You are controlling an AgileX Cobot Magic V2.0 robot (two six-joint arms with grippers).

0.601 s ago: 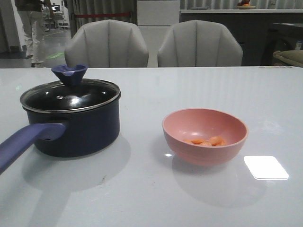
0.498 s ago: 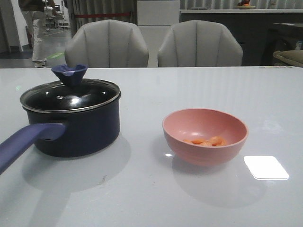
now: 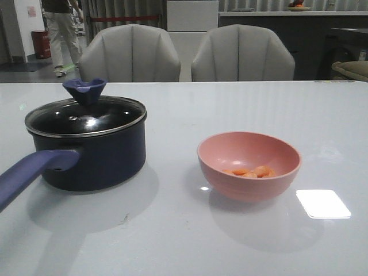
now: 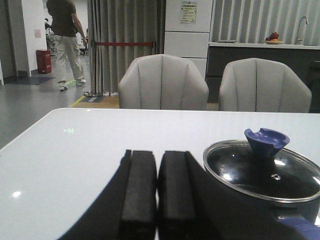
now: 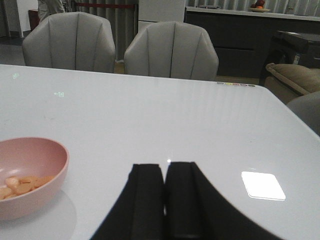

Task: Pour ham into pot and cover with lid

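Lid sits on pot. Ham in pink bowl beside it on table. Left gripper clenched, empty. Right gripper clenched, empty.

1. Front view: the pot's handle runs off the left edge, so I can't see its end.
2. Neither of my tools shows in the front view.
3. Left wrist view: the pot is cut by the edge.
4. Right wrist view: the bowl is cropped, and some ham with it.
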